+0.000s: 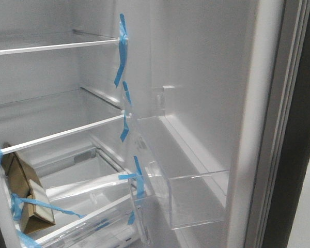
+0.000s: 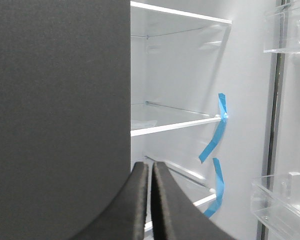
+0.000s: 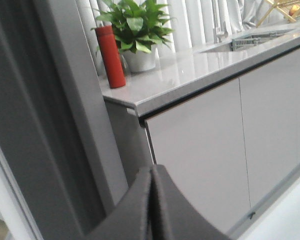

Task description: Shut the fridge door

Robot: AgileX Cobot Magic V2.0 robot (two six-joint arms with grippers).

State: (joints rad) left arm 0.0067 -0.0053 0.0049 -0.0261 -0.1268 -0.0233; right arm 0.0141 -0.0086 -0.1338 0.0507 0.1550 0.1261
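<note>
The fridge door (image 1: pixel 206 119) stands open on the right, its pale edge near. Left pincer (image 2: pixel 150 167) is slightly open and right pincer (image 3: pixel 151 172) is pressed closed, both empty.

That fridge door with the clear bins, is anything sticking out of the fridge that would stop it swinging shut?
Nothing visible does. The fridge door stands open, its clear bin empty. The brown carton sits back inside on a lower shelf, and only loose blue tape hangs at the shelf edges.
</note>
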